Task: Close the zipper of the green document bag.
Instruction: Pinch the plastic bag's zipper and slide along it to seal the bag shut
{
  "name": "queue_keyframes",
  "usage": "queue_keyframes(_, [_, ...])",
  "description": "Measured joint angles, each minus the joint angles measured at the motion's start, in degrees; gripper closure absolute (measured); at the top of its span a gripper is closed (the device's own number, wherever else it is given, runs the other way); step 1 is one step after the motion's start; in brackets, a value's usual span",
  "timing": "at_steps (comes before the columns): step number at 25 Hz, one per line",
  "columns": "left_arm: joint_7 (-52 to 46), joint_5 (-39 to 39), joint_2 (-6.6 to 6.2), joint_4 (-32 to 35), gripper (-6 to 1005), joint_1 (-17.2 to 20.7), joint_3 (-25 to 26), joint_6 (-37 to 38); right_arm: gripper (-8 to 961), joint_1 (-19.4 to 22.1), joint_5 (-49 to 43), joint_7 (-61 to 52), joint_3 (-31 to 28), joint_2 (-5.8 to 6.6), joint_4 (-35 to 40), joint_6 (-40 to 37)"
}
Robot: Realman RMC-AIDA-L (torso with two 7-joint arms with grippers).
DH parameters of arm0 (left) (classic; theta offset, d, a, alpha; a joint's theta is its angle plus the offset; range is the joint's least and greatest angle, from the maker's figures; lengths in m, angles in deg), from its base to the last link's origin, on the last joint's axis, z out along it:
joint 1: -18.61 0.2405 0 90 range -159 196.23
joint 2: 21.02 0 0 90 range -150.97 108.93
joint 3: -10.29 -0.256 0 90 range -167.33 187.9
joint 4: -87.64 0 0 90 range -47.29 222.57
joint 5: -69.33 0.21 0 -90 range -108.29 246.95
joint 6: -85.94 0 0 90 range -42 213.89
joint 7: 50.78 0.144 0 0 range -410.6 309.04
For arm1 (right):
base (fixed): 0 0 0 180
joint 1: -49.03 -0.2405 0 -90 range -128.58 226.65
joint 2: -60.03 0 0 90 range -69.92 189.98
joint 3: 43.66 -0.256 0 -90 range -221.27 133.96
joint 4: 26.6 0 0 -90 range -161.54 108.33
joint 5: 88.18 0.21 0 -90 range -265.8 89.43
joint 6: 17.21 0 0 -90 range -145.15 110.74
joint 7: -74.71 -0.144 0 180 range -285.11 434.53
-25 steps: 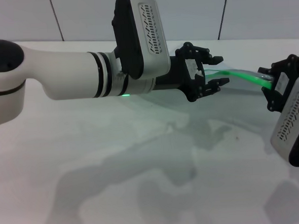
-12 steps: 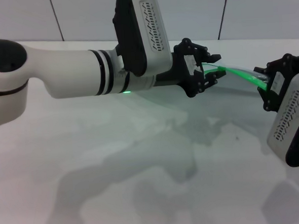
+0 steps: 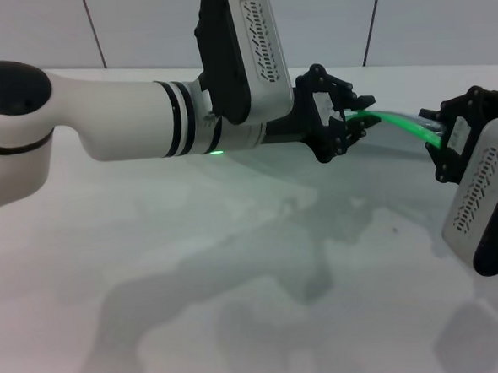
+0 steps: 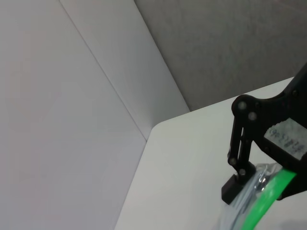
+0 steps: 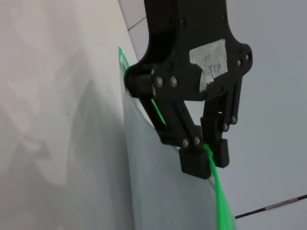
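The green document bag [image 3: 403, 143] hangs above the table between my two grippers, its translucent sheet drooping under the zipper [image 3: 397, 123]. That bright green strip bows upward from one gripper to the other. My left gripper [image 3: 352, 121] is closing on the strip's left end; the left wrist view shows it [image 4: 261, 184] on the zipper [image 4: 268, 194] and bag [image 4: 240, 211]. My right gripper [image 3: 442, 139] holds the right end. In the right wrist view its pads [image 5: 206, 160] pinch the zipper [image 5: 218, 201] above the bag [image 5: 158, 191]. I cannot make out the slider tab.
The white table [image 3: 195, 266] spreads below both arms, marked only by their shadows. A grey panelled wall [image 3: 138, 24] stands close behind the table's far edge. My left forearm [image 3: 126, 118] reaches across the upper left of the head view.
The green strip bowed upward a second ago and still does now. Both grippers have stayed about where they were.
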Motion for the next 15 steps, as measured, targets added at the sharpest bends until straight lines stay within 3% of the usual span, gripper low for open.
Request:
queue_keyframes(10, [0.5, 0.1, 0.00, 0.2, 902, 0.0, -1.2, 1.1, 903, 0.0, 0.0, 0.0, 0.1, 0.00, 0.1, 0.0])
queue_keyframes(15, [1.0, 0.1, 0.00, 0.3, 913, 0.0, -1.3, 1.3, 903, 0.0, 0.0, 0.0, 0.2, 0.00, -0.1, 0.0])
